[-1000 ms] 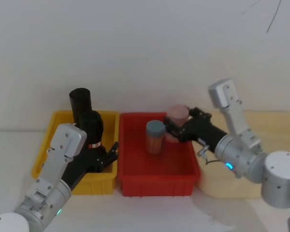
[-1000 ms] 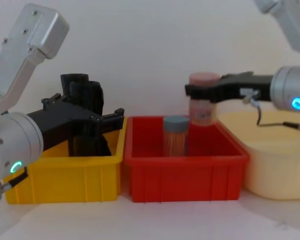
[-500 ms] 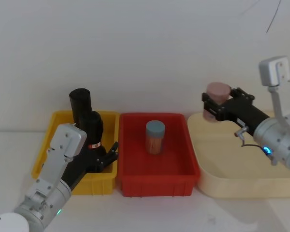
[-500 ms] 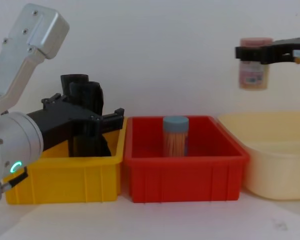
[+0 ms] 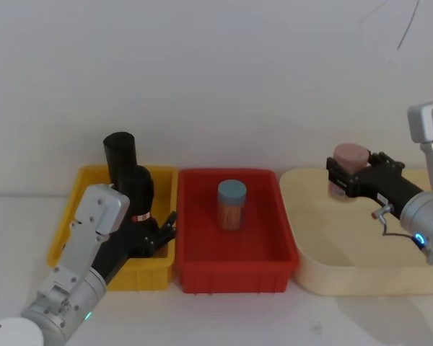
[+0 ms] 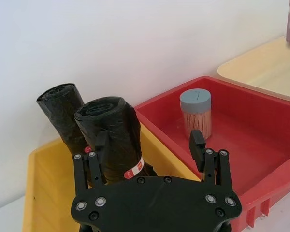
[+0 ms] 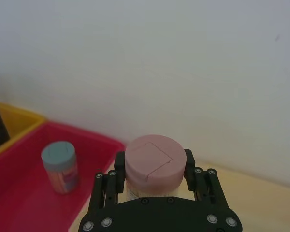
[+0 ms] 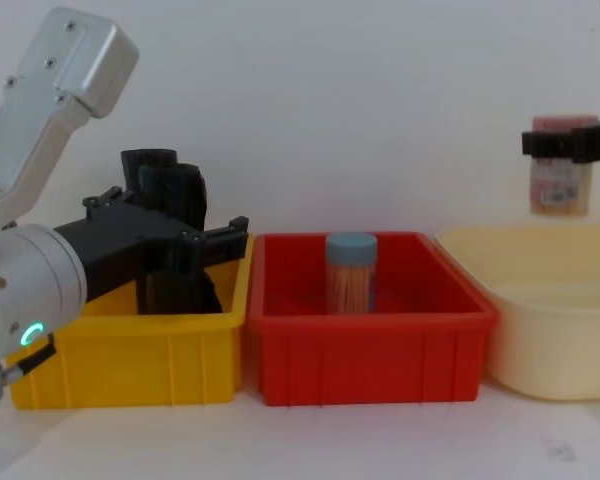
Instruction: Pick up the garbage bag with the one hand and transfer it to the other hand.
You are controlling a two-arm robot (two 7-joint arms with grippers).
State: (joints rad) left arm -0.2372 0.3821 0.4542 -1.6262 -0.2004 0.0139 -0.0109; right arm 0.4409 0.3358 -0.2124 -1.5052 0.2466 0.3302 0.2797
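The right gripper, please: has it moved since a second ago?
Yes. The right gripper, shut on the pink-lidded jar, has moved rightward from the red bin to above the cream tub.

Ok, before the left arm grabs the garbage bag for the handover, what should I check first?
1. Left gripper open: ok.
2. Garbage bag standing in the yellow bin: ok.
3. Left gripper lined up on it: not ok; the red-sticker roll stands nearer.
4. Right gripper free to receive: not ok; shut on the pink-lidded jar.
5. Jar set down in the beige tray: not ok; held above it.
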